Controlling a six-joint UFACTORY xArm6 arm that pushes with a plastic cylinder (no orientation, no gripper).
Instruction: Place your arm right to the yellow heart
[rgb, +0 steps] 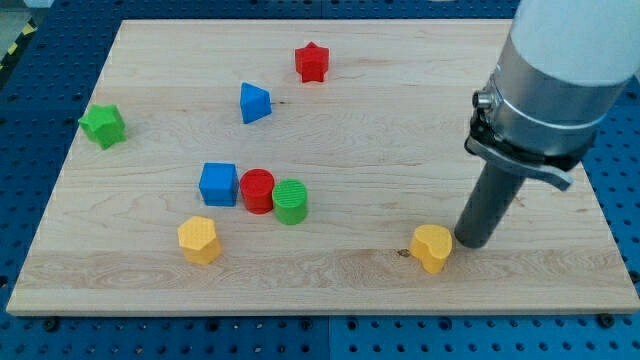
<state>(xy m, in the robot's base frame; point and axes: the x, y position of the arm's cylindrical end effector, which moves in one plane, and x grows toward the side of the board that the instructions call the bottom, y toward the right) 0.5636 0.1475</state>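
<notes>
Near the view's bottom right of the pale wooden tabletop (400, 130) lies the yellow heart-shaped block (432, 247), which serves as the landmark for everything else. My tip (472, 243), the lower end of the dark straight rod, stands just beside the yellow heart on its right side in the view, so close that I cannot tell whether the two touch. No claw shows anywhere, since the arm ends only in this rod, so its state cannot be told.

Well to the view's left of the yellow heart and slightly higher sits a green cylinder block (291, 201), touching a red cylinder block (257, 191), which in turn sits just beside a blue cube block (218, 184). Farther left of the heart, at about its own height, rests a yellow hexagonal block (199, 239). Up and to the left of the heart lies a blue triangular block (254, 103), and above that, toward the view's top, a red star-shaped block (312, 62). Farthest from the heart, near the tabletop's left edge, is a green star-shaped block (103, 125).
</notes>
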